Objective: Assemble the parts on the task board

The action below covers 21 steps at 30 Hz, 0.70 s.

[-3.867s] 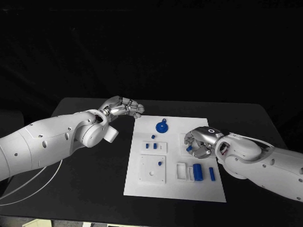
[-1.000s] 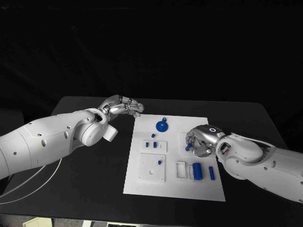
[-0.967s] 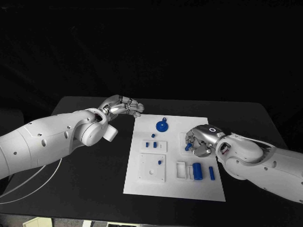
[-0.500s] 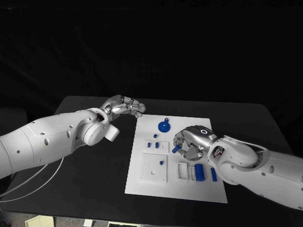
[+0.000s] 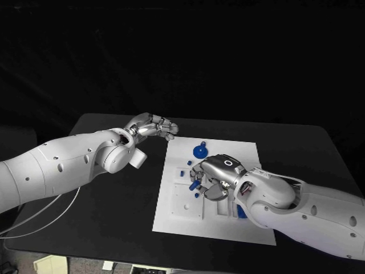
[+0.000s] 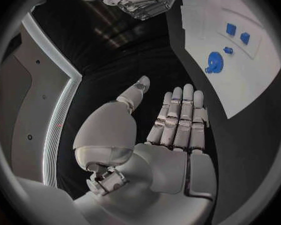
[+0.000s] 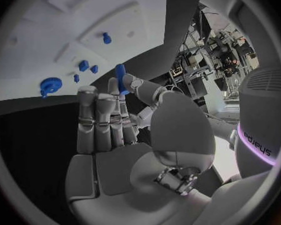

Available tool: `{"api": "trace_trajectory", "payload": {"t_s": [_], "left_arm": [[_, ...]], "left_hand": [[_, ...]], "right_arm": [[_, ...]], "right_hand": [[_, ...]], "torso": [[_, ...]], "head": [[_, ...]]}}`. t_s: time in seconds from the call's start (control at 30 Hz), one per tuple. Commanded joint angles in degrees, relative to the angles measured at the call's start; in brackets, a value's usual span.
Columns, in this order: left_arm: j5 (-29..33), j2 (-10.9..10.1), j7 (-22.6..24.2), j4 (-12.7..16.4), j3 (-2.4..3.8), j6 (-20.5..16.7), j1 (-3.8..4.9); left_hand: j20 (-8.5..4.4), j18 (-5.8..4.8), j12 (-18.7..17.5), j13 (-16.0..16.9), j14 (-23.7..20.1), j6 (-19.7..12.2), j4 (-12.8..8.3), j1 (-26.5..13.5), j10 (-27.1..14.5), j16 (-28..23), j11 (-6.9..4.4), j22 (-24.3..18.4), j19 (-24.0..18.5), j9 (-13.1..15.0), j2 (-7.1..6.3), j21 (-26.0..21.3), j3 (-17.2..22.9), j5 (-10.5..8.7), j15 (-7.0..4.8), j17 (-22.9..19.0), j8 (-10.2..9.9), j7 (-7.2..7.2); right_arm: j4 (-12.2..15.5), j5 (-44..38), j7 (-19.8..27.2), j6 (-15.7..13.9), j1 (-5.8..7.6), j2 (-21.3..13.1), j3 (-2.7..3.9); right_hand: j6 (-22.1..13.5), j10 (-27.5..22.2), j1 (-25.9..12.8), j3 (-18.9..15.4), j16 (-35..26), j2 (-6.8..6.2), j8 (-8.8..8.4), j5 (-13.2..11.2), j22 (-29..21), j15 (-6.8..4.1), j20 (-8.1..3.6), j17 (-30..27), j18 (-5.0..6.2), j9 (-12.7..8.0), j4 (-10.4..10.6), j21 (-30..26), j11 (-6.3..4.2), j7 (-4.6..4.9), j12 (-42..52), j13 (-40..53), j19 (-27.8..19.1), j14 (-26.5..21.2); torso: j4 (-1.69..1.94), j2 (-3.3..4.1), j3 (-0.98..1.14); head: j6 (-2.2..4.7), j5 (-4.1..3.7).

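The right hand (image 5: 211, 178), pinching a blue peg (image 7: 120, 78), had swung toward nine o'clock across the task board (image 5: 236, 151), likely nearing insertion; the left hand (image 5: 154, 127) stayed empty, fingers loosely curled.

One white task board (image 5: 232, 149) on one black bench (image 5: 314, 148). Two white arms and two silver hands: one left hand (image 5: 154, 127), one right hand (image 5: 211, 178).

Six blue parts countable in the right wrist view:
- one round part (image 7: 50, 85)
- two small blocks (image 7: 83, 65) side by side
- one smaller bit (image 7: 76, 78) near them
- one peg (image 7: 107, 37) standing well apart
- one long part (image 7: 120, 78) pinched in the right hand's fingers (image 7: 133, 85)

One more blue piece (image 5: 242, 212) half hidden under the right arm in the head view. No sure total there.
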Motion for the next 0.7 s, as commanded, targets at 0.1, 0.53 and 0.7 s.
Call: {"api": "trace_trajectory", "payload": {"t_s": [0.1, 0.53, 0.7], "left_arm": [[0.2, 0.3, 0.5, 0.1, 0.03, 0.4, 0.04], [0.2, 0.5, 0.4, 0.4, 0.03, 0.4, 0.05], [0.2, 0.4, 0.3, 0.5, 0.03, 0.4, 0.05]], "left_hand": [[0.07, 1.09, 0.3, -0.1, 0.4, -0.3, 0.3, -0.4, 0.2, -0.3, 0.27, 0.1, 0.4, -0.1, 0.25, -0.3, 0.1, 0.15, -0.11, 0.1, 0.4, -0.04], [0.07, 1.08, 0.3, -0.1, 0.4, -0.3, 0.3, -0.4, 0.2, -0.3, 0.26, 0.1, 0.4, -0.1, 0.22, -0.4, 0.1, 0.14, -0.11, 0.1, 0.4, -0.03], [0.07, 1.09, 0.4, -0.1, 0.4, -0.3, 0.2, -0.4, 0.2, -0.3, 0.26, 0.1, 0.4, -0.1, 0.22, -0.4, 0.1, 0.15, -0.11, 0.2, 0.4, -0.02]], "right_arm": [[-1.4, -3.7, -1.6, 4.0, -0.05, 2.5, -1.32], [-3.0, -7.7, -2.7, 4.2, -0.74, 5.6, -3.27], [-3.6, -7.7, -2.8, 4.7, -1.11, 5.6, -3.40]], "right_hand": [[1.0, 0.3, -0.1, 0.4, 0.3, 0.38, 0.18, 0.1, 0.5, -0.27, -0.09, -0.1, 4.76, 1.6, -0.1, 0.4, -0.10, -0.50, 0.3, 0.1, 0.4, 0.0], [1.1, 0.3, -0.1, 0.5, 0.3, 0.39, 0.18, 0.1, 0.6, -0.27, -0.07, -0.1, 4.76, 1.8, -0.4, 0.4, -0.10, -0.52, 0.4, 0.2, 0.3, -0.1], [1.1, 0.4, -0.1, 0.6, 0.3, 0.34, 0.20, 0.1, 0.6, -0.28, -0.07, -0.1, 4.76, 1.8, -0.4, 0.5, -0.11, -0.54, 0.4, 0.3, 0.2, 0.0]], "torso": [[0.09, 0.02, -0.01], [0.12, 0.04, -0.03], [0.09, 0.00, -0.02]], "head": [[-0.02, 0.18], [-0.47, 0.44], [-0.65, 0.44]]}}
